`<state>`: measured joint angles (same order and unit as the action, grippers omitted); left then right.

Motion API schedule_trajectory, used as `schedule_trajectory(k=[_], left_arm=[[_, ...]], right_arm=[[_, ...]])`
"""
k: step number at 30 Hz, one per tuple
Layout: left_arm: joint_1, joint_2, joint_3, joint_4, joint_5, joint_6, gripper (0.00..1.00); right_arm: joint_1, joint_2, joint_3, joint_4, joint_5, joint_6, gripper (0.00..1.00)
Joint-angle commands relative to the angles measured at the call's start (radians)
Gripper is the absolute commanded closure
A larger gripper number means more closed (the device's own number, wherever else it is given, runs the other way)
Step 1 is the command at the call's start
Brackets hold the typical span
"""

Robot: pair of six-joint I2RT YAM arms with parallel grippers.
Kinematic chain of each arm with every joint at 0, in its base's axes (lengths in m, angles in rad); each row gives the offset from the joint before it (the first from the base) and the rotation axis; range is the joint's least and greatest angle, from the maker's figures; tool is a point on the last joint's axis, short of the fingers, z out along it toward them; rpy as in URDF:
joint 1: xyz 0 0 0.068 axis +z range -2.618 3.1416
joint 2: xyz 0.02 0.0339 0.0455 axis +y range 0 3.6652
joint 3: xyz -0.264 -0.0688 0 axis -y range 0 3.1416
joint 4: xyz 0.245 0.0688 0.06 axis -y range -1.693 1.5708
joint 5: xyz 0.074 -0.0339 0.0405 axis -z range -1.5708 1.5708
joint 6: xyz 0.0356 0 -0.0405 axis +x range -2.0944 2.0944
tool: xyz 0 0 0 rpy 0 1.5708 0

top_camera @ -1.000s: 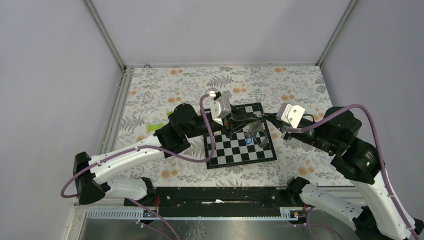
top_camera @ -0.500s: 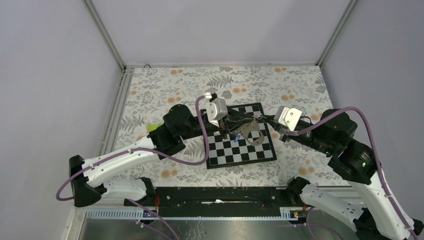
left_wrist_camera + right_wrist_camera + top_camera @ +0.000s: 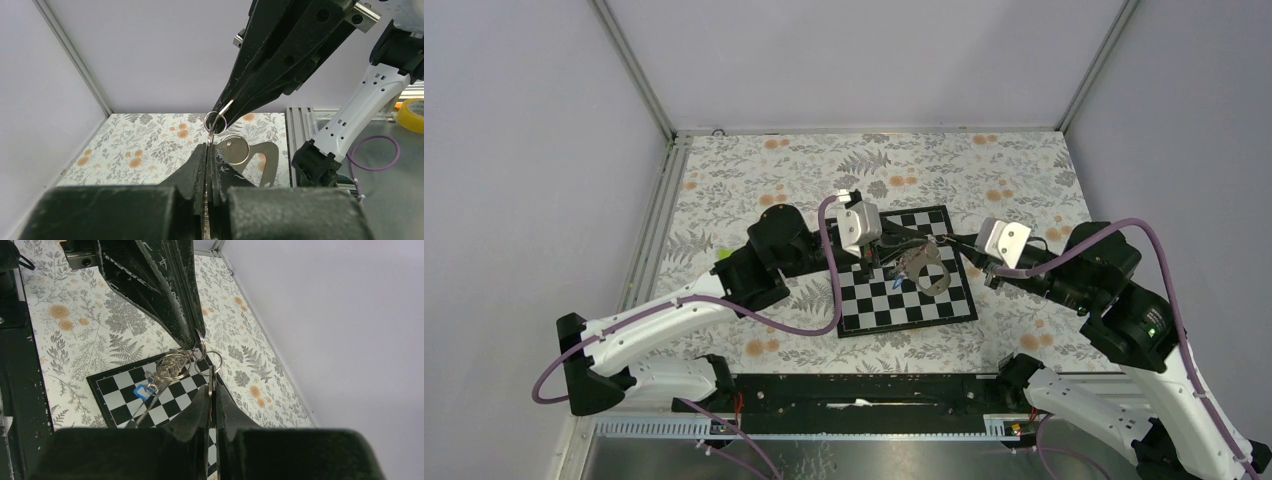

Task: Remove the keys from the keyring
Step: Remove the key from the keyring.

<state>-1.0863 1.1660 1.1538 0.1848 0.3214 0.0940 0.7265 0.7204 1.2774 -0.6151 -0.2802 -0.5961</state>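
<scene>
Metal keyring [image 3: 172,365] above one chessboard [image 3: 112,390], left pincer [image 3: 207,147] and right pincer [image 3: 211,390] both clamped on it, one blue carabiner [image 3: 141,390] dangling.

Both arms reach out over the middle of the table, with the left gripper [image 3: 896,250] and the right gripper [image 3: 946,241] pointing at each other, tips very close, both squeezed tight.

Black-and-white chequered chessboard [image 3: 904,305]; grey-fern, orange-flower tablecloth [image 3: 754,180]; blue carabiner [image 3: 141,390]; silvery keys [image 3: 235,149].
</scene>
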Motion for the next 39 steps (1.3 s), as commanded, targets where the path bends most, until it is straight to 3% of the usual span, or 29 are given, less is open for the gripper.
schedule_trajectory(k=[1, 12, 15, 16, 20, 28, 39], left_arm=[[0.006, 0.001, 0.065, -0.085, -0.009, 0.053, 1.00], [0.006, 0.020, 0.096, -0.153, -0.032, 0.073, 1.00], [0.006, 0.012, 0.102, -0.177, -0.039, 0.095, 1.00], [0.006, 0.011, 0.107, -0.183, -0.039, 0.106, 1.00], [0.006, 0.002, 0.120, -0.247, -0.030, 0.156, 1.00], [0.006, -0.014, 0.112, -0.267, -0.020, 0.176, 1.00], [0.006, 0.006, 0.113, -0.273, 0.012, 0.159, 1.00]], right_arm=[[-0.003, -0.022, 0.021, 0.083, -0.001, 0.004, 1.00], [-0.003, -0.019, 0.009, 0.087, -0.031, 0.023, 0.99], [-0.003, -0.039, -0.014, 0.094, -0.023, 0.050, 0.94], [-0.003, -0.046, -0.023, 0.096, -0.023, 0.061, 0.87], [-0.003, -0.073, -0.053, 0.108, -0.030, 0.099, 0.85], [-0.004, -0.094, -0.084, 0.156, -0.028, 0.162, 0.99], [-0.004, -0.039, -0.012, 0.117, -0.036, 0.173, 1.00]])
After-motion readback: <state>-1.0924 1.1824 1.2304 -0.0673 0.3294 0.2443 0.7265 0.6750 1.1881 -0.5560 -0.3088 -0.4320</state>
